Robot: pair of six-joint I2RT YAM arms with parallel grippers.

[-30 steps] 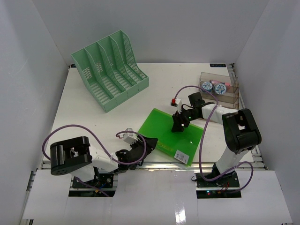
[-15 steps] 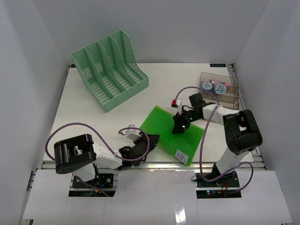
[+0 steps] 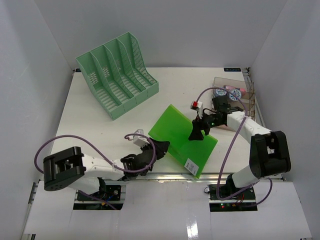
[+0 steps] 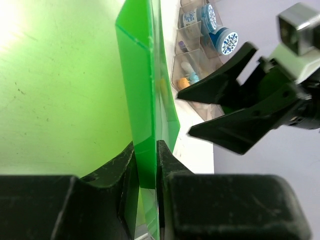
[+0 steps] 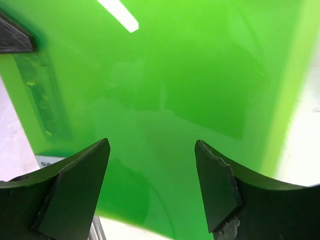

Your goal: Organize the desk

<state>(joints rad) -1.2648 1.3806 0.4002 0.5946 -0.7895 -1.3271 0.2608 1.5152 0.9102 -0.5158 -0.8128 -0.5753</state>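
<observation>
A bright green plastic folder (image 3: 182,135) lies near the front of the white desk (image 3: 100,130), its left edge lifted. My left gripper (image 3: 159,148) is shut on that left edge; in the left wrist view the folder's edge (image 4: 142,100) stands pinched between my fingers (image 4: 172,170). My right gripper (image 3: 196,134) is open and hovers over the folder's middle. In the right wrist view the open fingertips (image 5: 215,185) frame the green folder surface (image 5: 165,100). The right gripper also shows in the left wrist view (image 4: 240,105).
A mint green file rack (image 3: 117,75) with several slots stands at the back left. A clear compartment organizer (image 3: 234,95) with tape rolls and small items sits at the back right, also in the left wrist view (image 4: 200,45). A silver rail (image 3: 165,174) runs along the desk's front edge.
My left gripper has moved up and raised the folder's left edge higher, tilting it more. My right arm has swung right and up, its gripper staying over the folder.
</observation>
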